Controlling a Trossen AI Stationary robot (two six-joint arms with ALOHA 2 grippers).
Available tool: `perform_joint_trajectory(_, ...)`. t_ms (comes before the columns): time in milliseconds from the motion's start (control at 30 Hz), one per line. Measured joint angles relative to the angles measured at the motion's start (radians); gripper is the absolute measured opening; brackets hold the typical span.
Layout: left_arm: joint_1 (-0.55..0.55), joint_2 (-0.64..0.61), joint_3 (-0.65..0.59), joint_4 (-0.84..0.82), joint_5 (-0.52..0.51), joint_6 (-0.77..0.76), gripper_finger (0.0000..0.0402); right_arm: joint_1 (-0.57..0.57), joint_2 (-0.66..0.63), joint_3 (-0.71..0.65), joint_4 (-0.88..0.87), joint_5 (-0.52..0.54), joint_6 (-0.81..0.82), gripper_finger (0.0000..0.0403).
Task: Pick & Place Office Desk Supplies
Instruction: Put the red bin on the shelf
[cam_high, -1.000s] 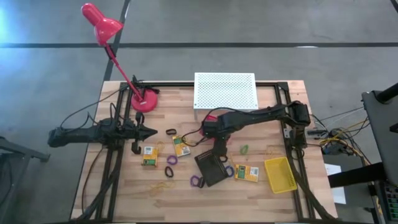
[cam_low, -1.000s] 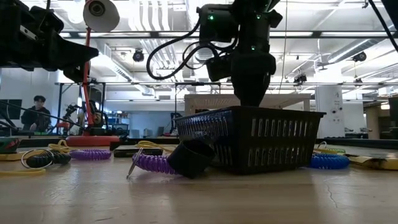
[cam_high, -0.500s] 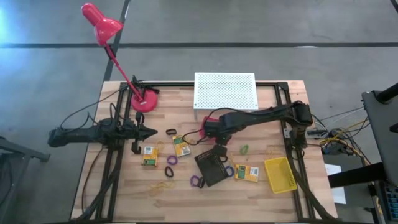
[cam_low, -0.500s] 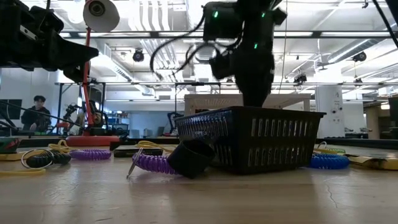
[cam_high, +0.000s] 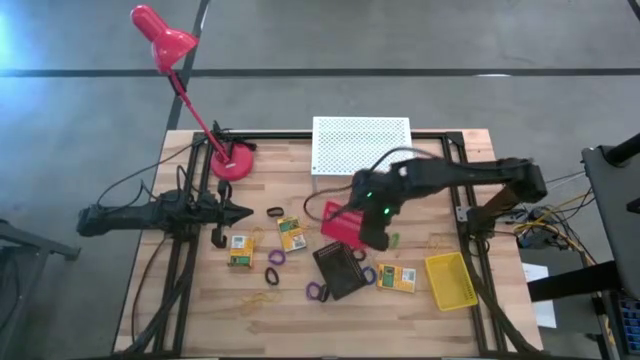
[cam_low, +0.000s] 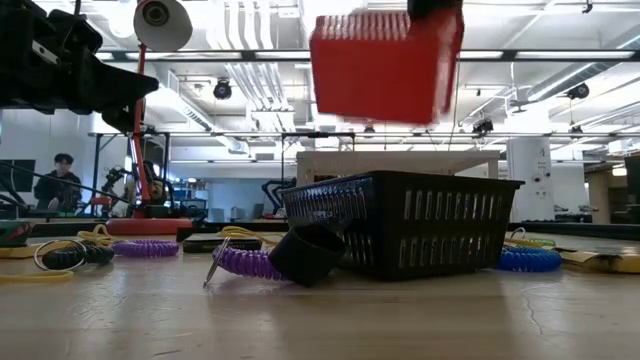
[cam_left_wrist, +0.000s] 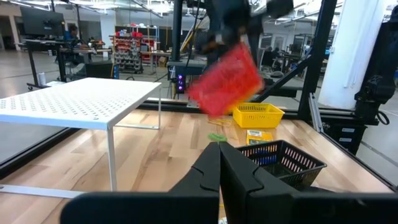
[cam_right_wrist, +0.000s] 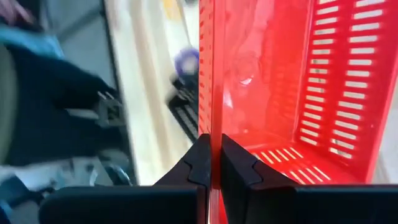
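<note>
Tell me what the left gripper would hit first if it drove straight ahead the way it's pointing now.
Probably the black tray: it lies just ahead of the shut left gripper on the table. The red tray held up by the right gripper looks higher and farther; depth is uncertain.

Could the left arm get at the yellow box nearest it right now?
Probably yes: the left pincer is shut and empty, and the box lies uncovered just beside it, with only rings nearby.

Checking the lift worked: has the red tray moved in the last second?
Yes. The red tray, pinched by the right gripper, now hangs in the air above the black tray, which stays on the table.
</note>
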Motion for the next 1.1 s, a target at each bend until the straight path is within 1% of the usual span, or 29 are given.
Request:
perform_joint_trajectory(67, 0.000, -0.001, 0.000, 0.001, 0.000, -0.005, 0.0001, -0.020, -0.018, 0.051, -0.020, 0.044, 0.038, 0.0013)
perform_joint_trajectory(167, 0.000, -0.001, 0.000, 0.001, 0.000, -0.007, 0.0001, -0.068, -0.012, 0.149, -0.098, 0.166, 0.079, 0.0013)
perform_joint_trajectory(233, 0.000, -0.001, 0.000, 0.000, 0.000, -0.009, 0.0001, -0.120, 0.003, 0.220, -0.181, 0.241, 0.118, 0.0013)
perform_joint_trajectory(367, 0.000, 0.000, 0.000, 0.001, 0.000, -0.034, 0.0001, -0.251, 0.063, 0.330, -0.323, 0.314, 0.197, 0.0013)
perform_joint_trajectory(433, 0.000, -0.001, 0.000, 0.000, 0.000, -0.034, 0.0001, -0.315, 0.098, 0.371, -0.383, 0.344, 0.198, 0.0013)
perform_joint_trajectory(567, 0.000, 0.000, 0.000, 0.000, 0.000, -0.034, 0.0001, -0.431, 0.169, 0.432, -0.471, 0.352, 0.187, 0.0013)
perform_joint_trajectory(733, 0.000, 0.000, 0.000, 0.000, 0.000, -0.034, 0.0001, -0.528, 0.244, 0.466, -0.524, 0.351, 0.184, 0.0013)
perform_joint_trajectory(900, 0.000, 0.000, 0.000, 0.000, 0.000, -0.034, 0.0001, -0.585, 0.293, 0.461, -0.537, 0.400, 0.247, 0.0013)
perform_joint_trajectory(1000, 0.000, 0.000, 0.000, 0.000, 0.000, -0.034, 0.0001, -0.601, 0.310, 0.454, -0.561, 0.448, 0.291, 0.0013)
perform_joint_trajectory(1100, 0.001, 0.000, 0.000, 0.000, 0.000, -0.034, 0.0001, -0.602, 0.320, 0.453, -0.556, 0.473, 0.334, 0.0013)
